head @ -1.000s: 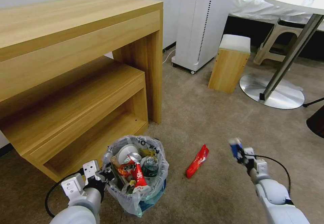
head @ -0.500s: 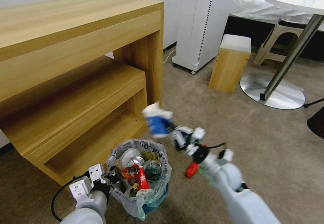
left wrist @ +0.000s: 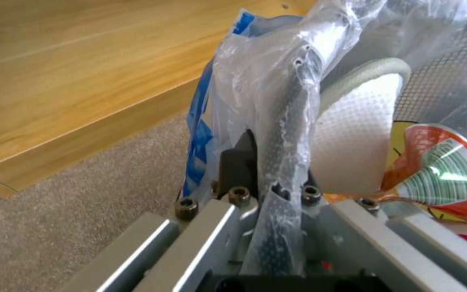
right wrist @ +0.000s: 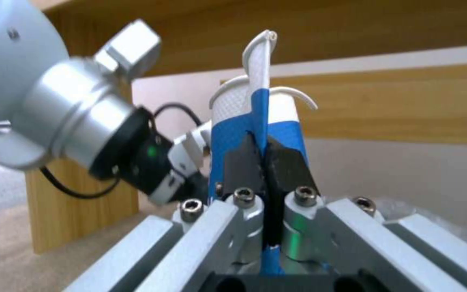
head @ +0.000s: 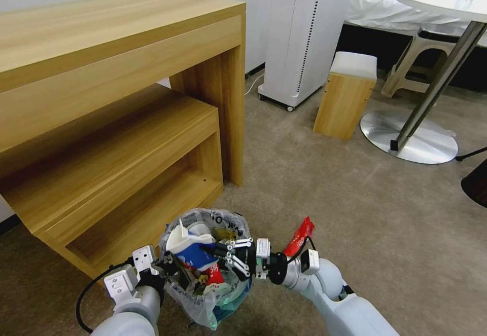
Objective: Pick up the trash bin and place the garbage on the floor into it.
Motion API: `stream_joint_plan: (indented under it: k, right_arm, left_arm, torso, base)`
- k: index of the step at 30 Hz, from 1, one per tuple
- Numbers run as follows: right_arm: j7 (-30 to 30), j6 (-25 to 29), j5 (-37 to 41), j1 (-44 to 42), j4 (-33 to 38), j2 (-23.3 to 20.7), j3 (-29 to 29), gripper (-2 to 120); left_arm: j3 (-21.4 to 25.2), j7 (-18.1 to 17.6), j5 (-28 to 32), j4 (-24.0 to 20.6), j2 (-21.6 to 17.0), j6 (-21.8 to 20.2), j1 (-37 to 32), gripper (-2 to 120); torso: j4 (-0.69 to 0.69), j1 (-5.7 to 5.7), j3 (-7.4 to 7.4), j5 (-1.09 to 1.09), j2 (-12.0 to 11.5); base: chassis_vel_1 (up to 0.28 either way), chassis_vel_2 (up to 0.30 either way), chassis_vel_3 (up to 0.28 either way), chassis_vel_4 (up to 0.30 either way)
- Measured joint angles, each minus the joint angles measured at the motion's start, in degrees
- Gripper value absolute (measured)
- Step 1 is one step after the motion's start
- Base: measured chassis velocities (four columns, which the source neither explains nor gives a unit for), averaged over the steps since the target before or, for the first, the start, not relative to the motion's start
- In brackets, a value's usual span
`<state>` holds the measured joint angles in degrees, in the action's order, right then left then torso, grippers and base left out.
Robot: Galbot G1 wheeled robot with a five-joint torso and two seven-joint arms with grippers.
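The trash bin [head: 203, 305], lined with a crinkly plastic bag, sits low in the head view, in front of the wooden desk. My left gripper [head: 162, 267] is shut on its near rim; in the left wrist view my left gripper [left wrist: 268, 162] pinches the bag-covered rim [left wrist: 293, 101]. My right gripper [head: 210, 250] is shut on a squashed blue-white paper cup [head: 190, 250] right over the bin's mouth. Close up, the right gripper [right wrist: 266, 158] clamps the cup [right wrist: 255, 121] flat. Inside the bin lie a white slipper [left wrist: 352, 142], a crushed can [left wrist: 439, 174] and other garbage. A red wrapper [head: 299, 237] lies on the floor [head: 329, 194] beside the right wrist.
The wooden desk [head: 116, 72] with its low shelf stands close behind and left of the bin. Farther off are a white tall appliance [head: 304, 32], a small wooden stool [head: 345, 92] and a round table's metal foot [head: 411, 138]. Open carpet lies to the right.
My right arm swung in from the right with the cup, rose and came over the bin's mouth. The left gripper kept its hold on the rim.
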<state>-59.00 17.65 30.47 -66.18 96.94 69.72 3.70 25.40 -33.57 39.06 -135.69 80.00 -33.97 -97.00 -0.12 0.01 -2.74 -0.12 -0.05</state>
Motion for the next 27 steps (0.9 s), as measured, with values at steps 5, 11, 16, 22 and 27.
stream_joint_plan:
  k: [5,11,16,22,27]
  right_arm:
    - [1.94,0.77,-1.32,-0.31,-1.05,0.10,-0.20,12]
    - [3.88,1.46,-1.68,-0.46,-1.82,-0.23,0.23,36]
    - [3.82,1.96,-1.66,-1.12,-0.69,-1.18,1.43,52]
    - [6.48,3.32,0.95,-2.72,2.86,-3.33,4.90,77]
    - [22.14,1.55,-0.28,-4.10,6.59,-7.50,8.35,96]
  left_arm:
    - [-0.05,0.09,-0.19,-0.33,0.03,0.00,-0.45,0]
    - [0.07,0.35,-0.42,-1.02,-0.06,0.00,-1.23,0]
    - [0.02,0.55,-0.66,-1.19,-0.01,0.06,-1.41,0]
    - [-0.36,0.86,-1.14,-1.20,0.14,0.18,-1.45,0]
    - [0.02,0.90,-1.05,-1.21,-0.26,0.21,-1.31,0]
  torso:
    - [0.00,0.00,0.00,0.00,0.00]
    - [0.00,0.00,0.00,0.00,0.00]
    - [0.00,0.00,0.00,0.00,0.00]
    - [0.00,0.00,0.00,0.01,0.00]
    - [0.00,0.00,0.00,0.00,0.00]
  base:
    - [0.000,0.000,0.000,0.000]
    - [0.000,0.000,0.000,0.000]
    - [0.000,0.000,0.000,0.000]
    - [0.000,0.000,0.000,0.000]
    - [0.000,0.000,0.000,0.000]
